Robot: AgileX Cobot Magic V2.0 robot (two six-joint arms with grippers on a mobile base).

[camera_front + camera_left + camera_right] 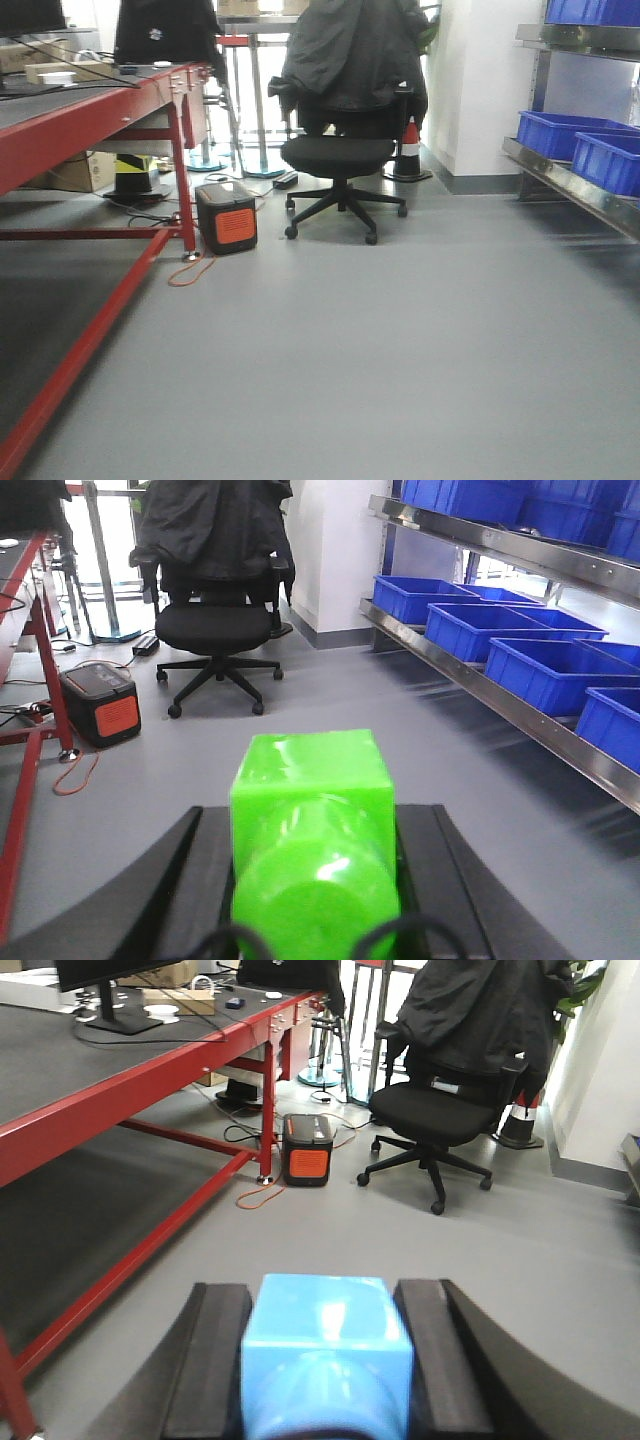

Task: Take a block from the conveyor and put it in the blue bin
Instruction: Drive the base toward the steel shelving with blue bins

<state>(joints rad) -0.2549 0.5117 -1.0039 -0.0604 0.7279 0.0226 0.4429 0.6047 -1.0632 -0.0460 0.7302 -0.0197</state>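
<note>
Between the two black pads (185,880) of the left gripper (312,890) sits a small bright green cube-like block (310,800), clamped from both sides, its glossy top catching the light. That gripper is held roughly level and high over the grey floor (450,780), pointing toward a black swivel office chair (215,630) draped with a dark jacket. The right gripper (325,1360) is likewise level, its jaws closed on a light blue glossy block (325,1330), and it points along a red steel-framed bench (150,1085) with a dark top.

Bright blue rigid plastic crates (480,640) stand in a row on a steel shelf rack (500,545) at the right of the left wrist view, with more on the tier above. The front view shows a few such crates (550,135) at its right edge. Their near walls hide most of the insides, so I cannot tell what they hold.

A black and orange box-shaped power unit (226,215) stands on the floor beside a bench leg, with an orange cable (190,272) curling near it. Both blocks are cut off by the lower frame edge, and the arms themselves are out of sight.
</note>
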